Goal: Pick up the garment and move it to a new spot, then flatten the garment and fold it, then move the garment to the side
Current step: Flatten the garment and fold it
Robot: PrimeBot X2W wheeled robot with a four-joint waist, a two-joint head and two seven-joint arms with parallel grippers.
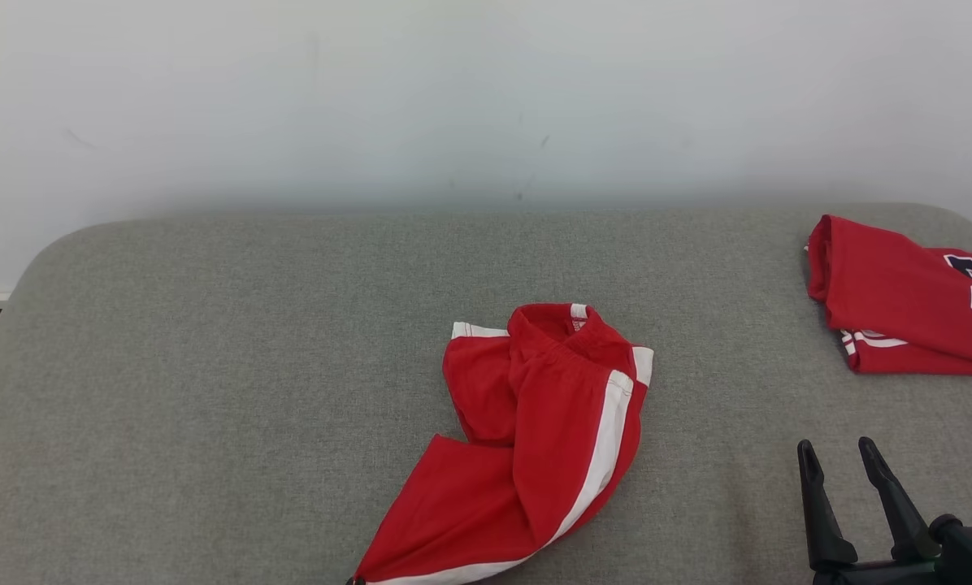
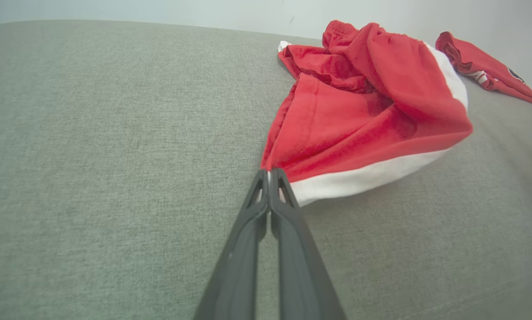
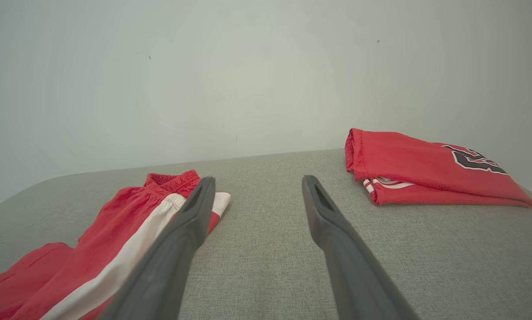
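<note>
Red shorts [image 1: 547, 422], white side stripe: crumpled mid-surface, trailing to front edge of grey fabric surface [image 1: 210, 366] | left gripper [image 2: 269, 175]: pressed together, pinching shorts' hem corner | right gripper [image 1: 835, 445]: spread, empty, near front-right corner | folded red jersey [image 1: 900, 301]: right edge, toward back

We look along our left gripper [image 2: 269, 174], whose two dark fingers rise from the bottom centre of the frame and meet at their tips, pinched together on the near corner of a red garment [image 2: 359, 120]. The garment lies crumpled right of centre on a grey fabric surface [image 2: 92, 155], with a broad white stripe [image 2: 364, 178] along its lower edge and bunched folds toward the top. In the upper right corner we see a second red garment [image 2: 484, 66], well apart, before a pale wall [image 2: 159, 11].
</note>
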